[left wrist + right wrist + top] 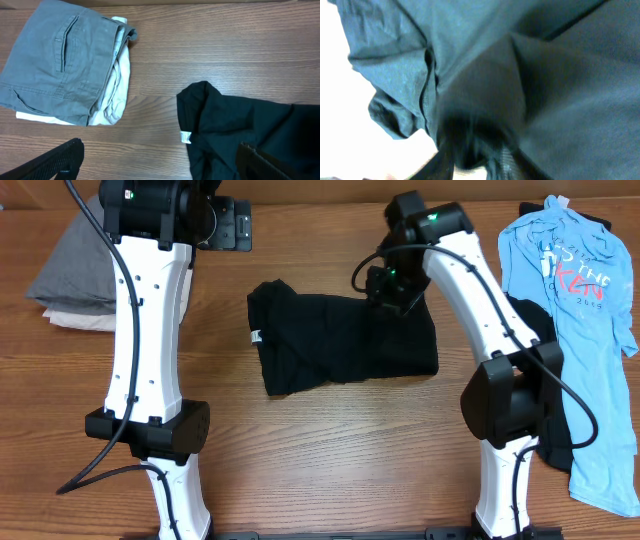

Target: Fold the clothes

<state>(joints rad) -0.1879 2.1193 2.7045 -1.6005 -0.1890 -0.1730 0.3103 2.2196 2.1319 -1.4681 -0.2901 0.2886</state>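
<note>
A black garment lies partly folded in the middle of the table, a white tag at its left edge. My right gripper is at its far right corner. In the right wrist view the black cloth fills the blurred frame and bunches up into the jaws, which are partly open and still opening. My left gripper hovers at the far side of the table, open and empty. In the left wrist view its fingers are spread wide, above the bare table beyond the garment's left end.
A folded stack of grey trousers on a white garment sits at the far left. A light blue printed T-shirt lies at the right edge over another dark garment. Bare wood table is in front.
</note>
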